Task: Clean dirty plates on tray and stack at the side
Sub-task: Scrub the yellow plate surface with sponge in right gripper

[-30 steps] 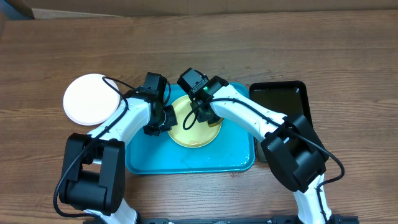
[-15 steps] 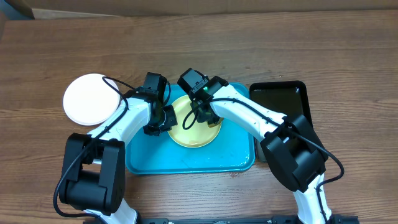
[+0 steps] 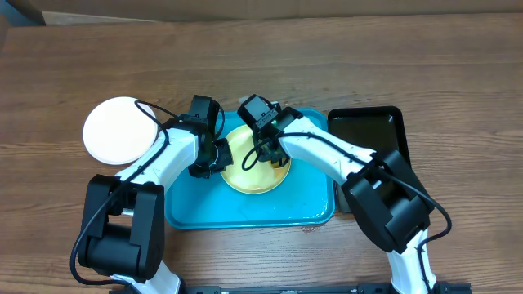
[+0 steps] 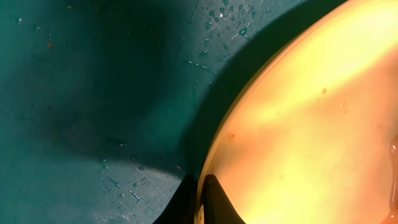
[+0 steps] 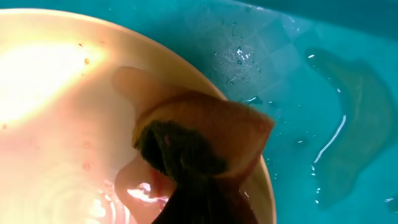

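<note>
The left end effector (image 4: 202, 200) is pinching the pale yellow-green round plate's (image 3: 263, 178) rim while the right end effector (image 5: 194, 198) is scrubbing with a gripped brown sponge (image 5: 211, 124); stacking likely follows.

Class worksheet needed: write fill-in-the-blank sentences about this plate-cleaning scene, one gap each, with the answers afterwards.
The plate on the turquoise tray is pale ____.
The left gripper is shut on that plate's ____.
The right gripper, shut on a sponge, presses it inside the same ____.
The white plate lies on the ____, left of the tray.
Answers: yellow; rim; plate; table.
</note>
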`<state>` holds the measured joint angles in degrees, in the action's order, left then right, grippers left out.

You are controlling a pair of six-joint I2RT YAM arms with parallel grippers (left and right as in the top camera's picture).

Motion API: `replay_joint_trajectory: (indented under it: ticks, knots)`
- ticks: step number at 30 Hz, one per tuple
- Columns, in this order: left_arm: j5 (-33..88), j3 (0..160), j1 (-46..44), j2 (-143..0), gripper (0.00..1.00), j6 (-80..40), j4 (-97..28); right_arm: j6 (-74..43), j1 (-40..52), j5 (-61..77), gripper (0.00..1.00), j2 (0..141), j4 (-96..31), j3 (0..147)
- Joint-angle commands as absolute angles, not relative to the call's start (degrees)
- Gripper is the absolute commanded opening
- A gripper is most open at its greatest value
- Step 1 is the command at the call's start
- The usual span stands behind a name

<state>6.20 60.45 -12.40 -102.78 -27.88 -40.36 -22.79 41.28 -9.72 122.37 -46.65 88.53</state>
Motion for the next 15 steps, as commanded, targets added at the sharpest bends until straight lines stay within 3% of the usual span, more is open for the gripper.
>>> replay_joint_trajectory:
  ticks: [1,15]
  knots:
    - [4.4,60.8,-12.8,-103.5,0.06,-26.8,-40.8,-24.1,41.5,0.9,0.04,123.6,-45.2,86.1]
    - [4.3,60.8,-12.8,-103.5,0.06,-26.8,-40.7,-18.5,40.1,20.5,0.04,123.5,-43.6,88.9]
